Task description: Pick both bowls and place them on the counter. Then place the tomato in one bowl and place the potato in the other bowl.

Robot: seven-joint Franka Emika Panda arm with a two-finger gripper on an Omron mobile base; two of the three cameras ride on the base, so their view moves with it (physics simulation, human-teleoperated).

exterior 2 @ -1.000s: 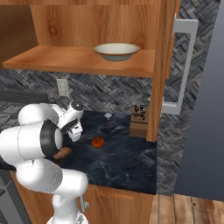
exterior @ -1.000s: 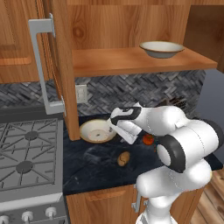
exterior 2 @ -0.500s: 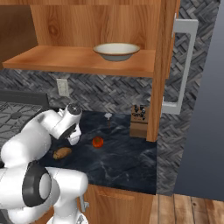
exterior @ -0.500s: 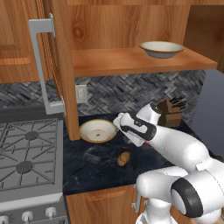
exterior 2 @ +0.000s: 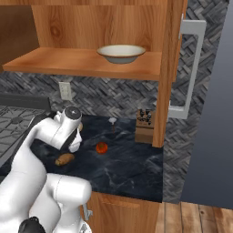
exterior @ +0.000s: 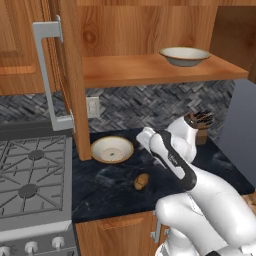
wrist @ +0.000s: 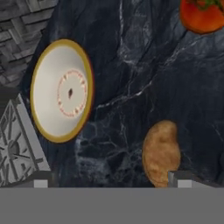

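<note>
Now two bowls: one on the counter (exterior: 105, 185) beside the stove (exterior: 30, 170), one on the shelf (exterior: 150, 72). Potato (wrist: 161, 153) at four o'clock, tomato (wrist: 201, 15) at one, bare marble between. Gripper (wrist: 109, 183) wide apart, empty.

In the hand view the tomato (wrist: 202, 15) is cut by the top edge, and the potato (wrist: 161, 153) has its lower end hidden behind a fingertip (wrist: 183, 179).

open counter (wrist: 131, 78) between bowl (wrist: 61, 89), potato (wrist: 161, 151), tomato (wrist: 202, 15)
</note>
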